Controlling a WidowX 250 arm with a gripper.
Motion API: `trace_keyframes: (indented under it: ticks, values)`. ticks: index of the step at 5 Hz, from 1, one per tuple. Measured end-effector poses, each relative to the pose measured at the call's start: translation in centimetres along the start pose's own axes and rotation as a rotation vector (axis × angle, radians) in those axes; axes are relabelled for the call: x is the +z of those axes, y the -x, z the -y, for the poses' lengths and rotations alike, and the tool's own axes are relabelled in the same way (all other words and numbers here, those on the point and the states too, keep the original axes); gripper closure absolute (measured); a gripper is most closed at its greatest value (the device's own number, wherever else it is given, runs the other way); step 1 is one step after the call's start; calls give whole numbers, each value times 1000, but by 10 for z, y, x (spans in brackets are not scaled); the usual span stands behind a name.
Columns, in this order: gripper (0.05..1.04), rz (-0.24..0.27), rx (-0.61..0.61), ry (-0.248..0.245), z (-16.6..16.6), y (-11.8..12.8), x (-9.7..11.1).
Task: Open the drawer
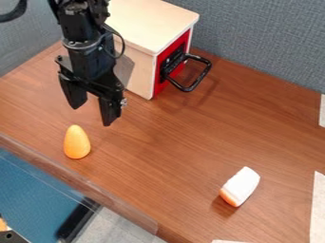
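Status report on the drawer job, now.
Gripper open, empty. Drawer shut, black handle sticking out. Orange egg-shaped object nearby, not between gripper and handle.

Soft, fairly bright light fell from above, palest on the box's wooden top (149,21). A diffuse shadow lay on the table (171,147) at the near left of the white toy (242,184); small highlights glinted along the black drawer handle (204,76).

The top edge cuts off the black arm (81,45) and the wooden box (152,21), the arm hides some of the box, and the right edge chops two white strips (318,204).
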State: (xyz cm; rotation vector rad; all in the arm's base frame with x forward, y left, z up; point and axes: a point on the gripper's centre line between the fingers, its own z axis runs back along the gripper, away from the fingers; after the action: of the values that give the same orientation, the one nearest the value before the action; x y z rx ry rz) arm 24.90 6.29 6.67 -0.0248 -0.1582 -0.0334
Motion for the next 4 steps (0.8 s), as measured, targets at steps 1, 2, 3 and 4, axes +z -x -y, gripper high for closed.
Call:
trace_keyframes:
  ticks: [1,2,3,4]
  values:
    - [83,-29,11,14,3,3,-7]
    - [83,-25,-36,40,27,-23,-10]
    - [83,-10,-61,54,45,-46,-12]
    - [83,-7,-80,54,67,-68,-18]
